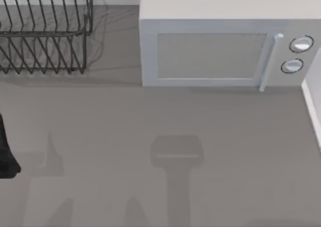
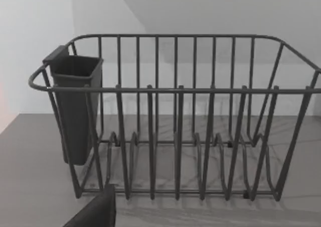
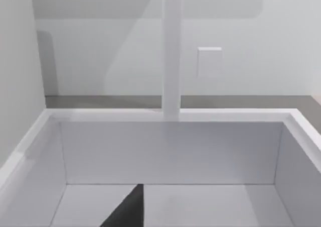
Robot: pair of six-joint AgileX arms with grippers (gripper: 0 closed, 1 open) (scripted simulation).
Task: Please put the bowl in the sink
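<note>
Sink, white rectangular basin [image 3: 165,151], lies just ahead of my right gripper [image 3: 128,209]; left gripper [image 2: 95,212] faces black wire dish rack [image 2: 175,136]. Either grip state, and the bowl's direction, I cannot tell.

- Dish rack [image 1: 45,31] sits at back left of counter [image 1: 160,151], w/ a cup holder [image 2: 75,106] hung on one end.
- Microwave [image 1: 225,46] stands just right of rack.
- Sink [image 3: 165,151] at far right, faucet [image 3: 172,51] behind it.
- My left arm [image 1: 6,151] at left edge.
</note>
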